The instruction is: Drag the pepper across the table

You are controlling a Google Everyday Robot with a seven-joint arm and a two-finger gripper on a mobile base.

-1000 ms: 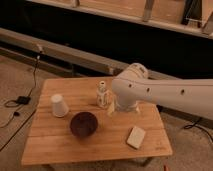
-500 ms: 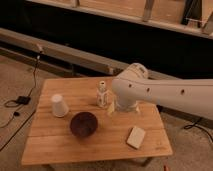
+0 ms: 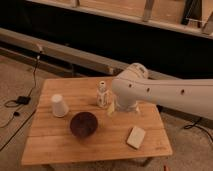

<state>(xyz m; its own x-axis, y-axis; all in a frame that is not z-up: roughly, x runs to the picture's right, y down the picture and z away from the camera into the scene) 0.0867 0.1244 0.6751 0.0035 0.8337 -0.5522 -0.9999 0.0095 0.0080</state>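
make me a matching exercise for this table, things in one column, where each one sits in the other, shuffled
Things:
1. white cup
2. dark bowl
3. pale flat block
4. end effector

Places:
A. near the right corner of the table closest to the camera
B. low over the table, just right of the small bottle, under the white arm
C. left part of the table
D. middle, toward the near edge

Pairs: 1-C, 2-D, 3-A, 4-B

The table (image 3: 55, 144) has a light, matt top of wooden planks. The arm (image 3: 165, 95) wears a smooth white plastic shell, faintly glossy; its gripper (image 3: 119, 107) hangs under it at mid-table. The cup (image 3: 59, 105) looks matt white, the bowl (image 3: 83, 124) dark and smooth.
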